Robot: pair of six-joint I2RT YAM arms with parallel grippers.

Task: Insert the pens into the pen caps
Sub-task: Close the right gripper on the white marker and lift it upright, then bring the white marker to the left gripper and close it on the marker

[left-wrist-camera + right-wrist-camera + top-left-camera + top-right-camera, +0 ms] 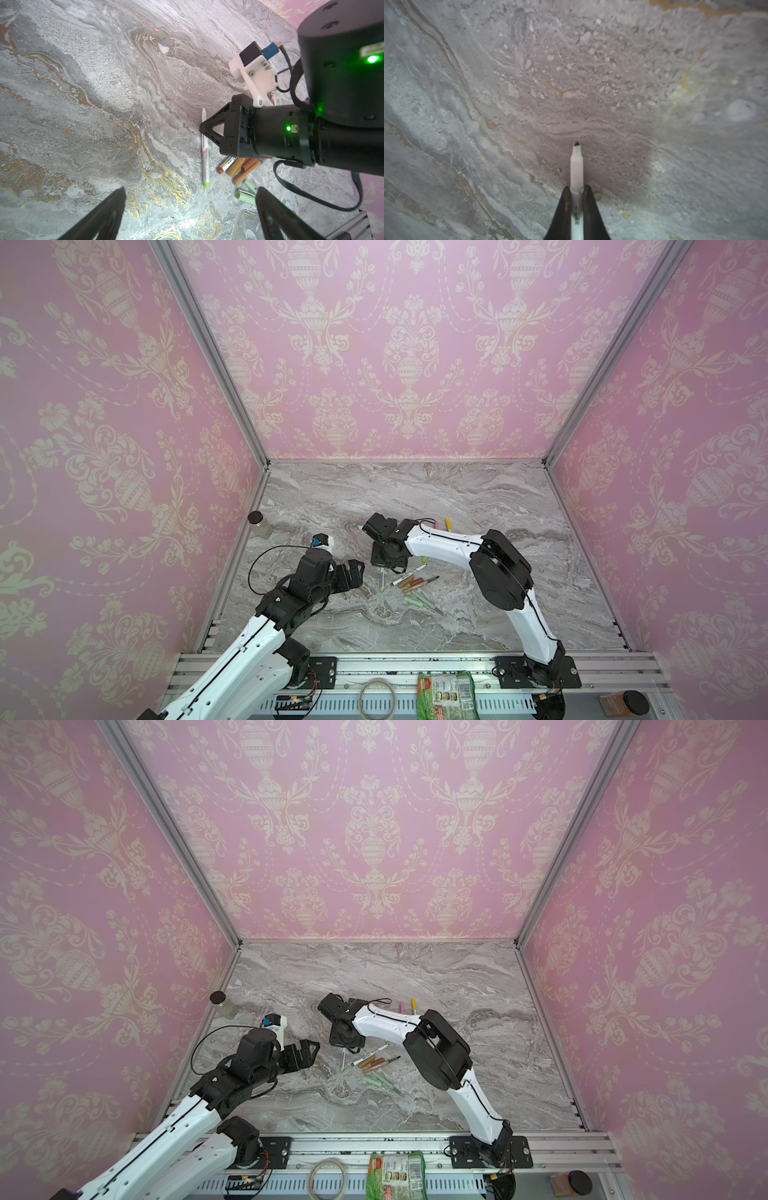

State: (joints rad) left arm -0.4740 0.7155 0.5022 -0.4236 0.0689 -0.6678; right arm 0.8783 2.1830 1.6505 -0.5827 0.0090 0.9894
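The white pen [576, 166] with a green end is in the right claw [576, 188], which is pinched tight around it. Its dark tip sticks out past the claw, low over the grey surface [478, 506]. The left claw [355, 572] is wide open, holds nothing and hangs near the pen. Just beside the pen lies a heap of brown and pale green pens and caps [236, 168]. A pink pen [436, 525] and a yellow pen [449, 524] lie farther back.

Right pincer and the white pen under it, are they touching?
Touching. The right wrist view shows the right pincer shut on the white pen, both fingers pressed against its barrel.
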